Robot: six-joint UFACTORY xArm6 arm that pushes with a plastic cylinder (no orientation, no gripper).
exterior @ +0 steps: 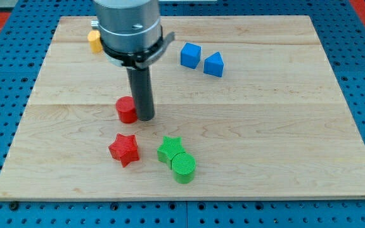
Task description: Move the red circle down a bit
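Note:
The red circle [126,109] is a short red cylinder left of the board's middle. My tip [146,118] stands right beside it, on the circle's right edge, touching or nearly touching. The rod comes down from the grey arm head at the view's top. A red star [124,149] lies below the red circle.
A green star [168,149] and a green circle [184,168] sit together below and right of my tip. A blue cube [191,55] and a blue triangular block [213,64] lie at the upper right. A yellow block [94,41] is partly hidden behind the arm, upper left. The wooden board [284,126] has edges all around.

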